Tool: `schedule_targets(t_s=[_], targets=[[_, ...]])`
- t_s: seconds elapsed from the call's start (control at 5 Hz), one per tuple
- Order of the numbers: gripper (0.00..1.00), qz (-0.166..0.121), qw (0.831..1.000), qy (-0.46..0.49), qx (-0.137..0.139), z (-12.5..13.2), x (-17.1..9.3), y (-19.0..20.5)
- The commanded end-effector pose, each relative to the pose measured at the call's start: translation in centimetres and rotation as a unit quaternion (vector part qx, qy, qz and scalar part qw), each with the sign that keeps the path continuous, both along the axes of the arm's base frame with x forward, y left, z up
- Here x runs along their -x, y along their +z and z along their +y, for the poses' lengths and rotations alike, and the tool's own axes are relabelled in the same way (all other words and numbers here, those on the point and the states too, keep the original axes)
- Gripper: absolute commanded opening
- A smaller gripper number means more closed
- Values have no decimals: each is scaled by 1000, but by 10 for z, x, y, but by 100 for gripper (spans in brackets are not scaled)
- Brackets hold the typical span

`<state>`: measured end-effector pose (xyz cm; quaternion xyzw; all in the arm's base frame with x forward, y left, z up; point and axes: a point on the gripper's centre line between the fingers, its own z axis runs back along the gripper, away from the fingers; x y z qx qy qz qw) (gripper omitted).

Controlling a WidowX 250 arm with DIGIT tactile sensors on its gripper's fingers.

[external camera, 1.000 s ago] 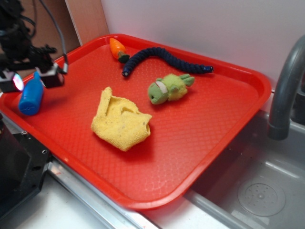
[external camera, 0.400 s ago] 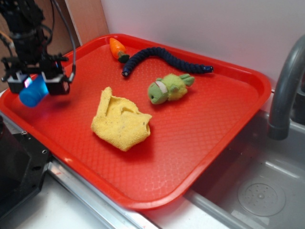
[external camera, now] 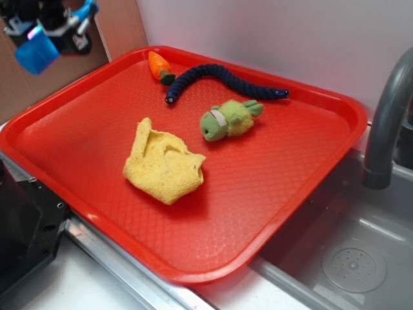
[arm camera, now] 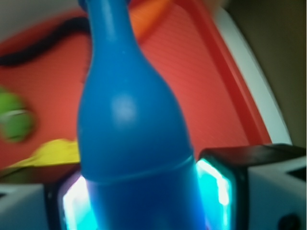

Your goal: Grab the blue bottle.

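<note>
Exterior view: end effector (external camera: 45,29) sits high in the top-left corner of the frame, above and beyond the back-left edge of the red tray (external camera: 310,194). It pinches the blue bottle (external camera: 35,51), which hangs clear of the tray, flat base toward the camera. A second ago the bottle lay on the tray near its left edge with the end effector around it; 0.4 s ago the fingers closed on it; now it is well up and off to the left. On the tray nothing else has shifted: yellow cloth (external camera: 162,165) near the middle, plush frog (external camera: 229,119) just right of it toward the back, navy rope toy (external camera: 219,79) curved along the back edge, orange carrot toy (external camera: 159,66) at its left end. Grey faucet (external camera: 387,123) stands at the right over the sink (external camera: 355,258).

Wrist view: bottle (arm camera: 132,124) fills the frame, neck pointing up and away. Both fingers (arm camera: 230,187) press against its lower body, glowing cyan at the contact. Tray (arm camera: 206,86) blurred beneath; cloth, frog and rope are smears at left.
</note>
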<state>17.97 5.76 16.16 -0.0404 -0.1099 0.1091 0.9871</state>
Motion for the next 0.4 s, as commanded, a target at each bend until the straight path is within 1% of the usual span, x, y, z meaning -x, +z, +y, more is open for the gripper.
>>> schedule_targets(t_s=[0.0, 0.2], targets=[[0, 18, 995, -67, -75, -35, 8, 67], [0, 49, 995, -46, -69, -26, 19, 44]])
